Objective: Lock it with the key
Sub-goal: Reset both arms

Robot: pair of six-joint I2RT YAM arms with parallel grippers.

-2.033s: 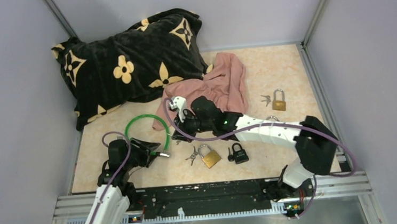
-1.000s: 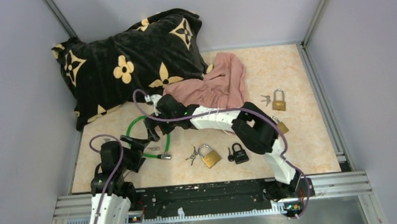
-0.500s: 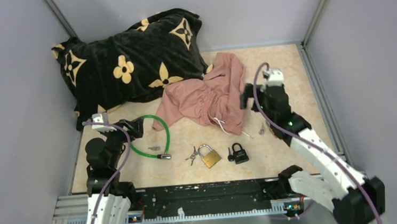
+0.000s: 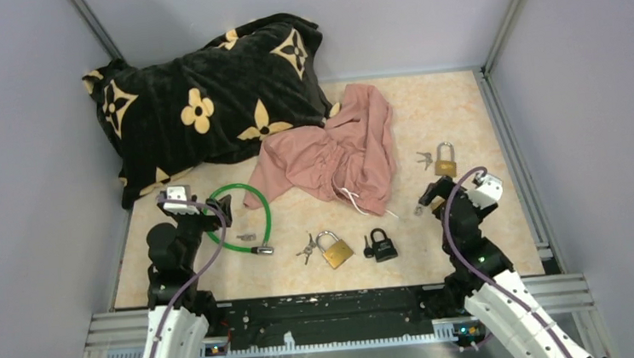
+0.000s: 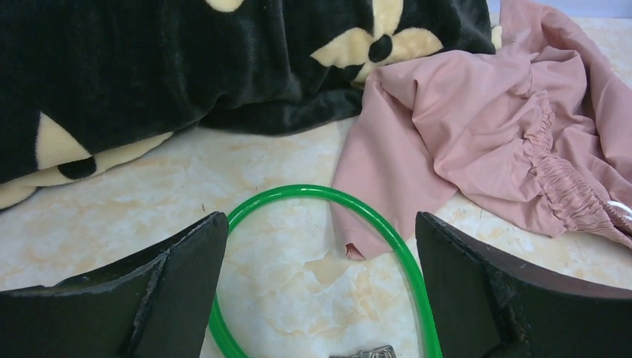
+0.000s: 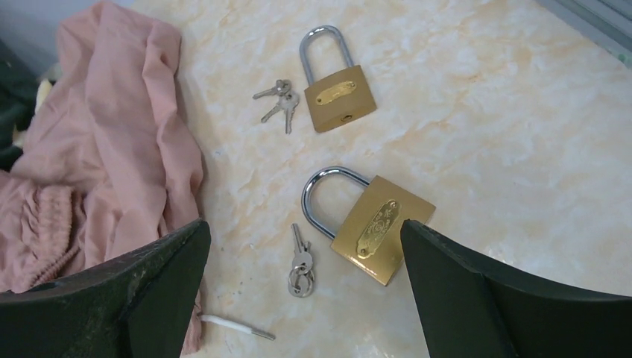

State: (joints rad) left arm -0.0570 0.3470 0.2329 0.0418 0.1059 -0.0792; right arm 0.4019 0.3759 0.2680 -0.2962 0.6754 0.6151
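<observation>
Approach step by my read, nothing grasped yet. Right gripper [image 6: 309, 291] jaws wide apart, empty, above brass padlock [image 6: 373, 227] and key [image 6: 300, 262] just beside it, near table's right edge. Left gripper [image 5: 320, 298] likewise apart, over green cable lock [image 5: 328, 195]. Next I'd descend, pinch key.

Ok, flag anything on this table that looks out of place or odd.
A black floral pillow and a crumpled pink garment lie beside the padlocks and keys, odd for a lock bench. The garment's corner overlaps the green cable lock. Nothing looks damaged.
</observation>
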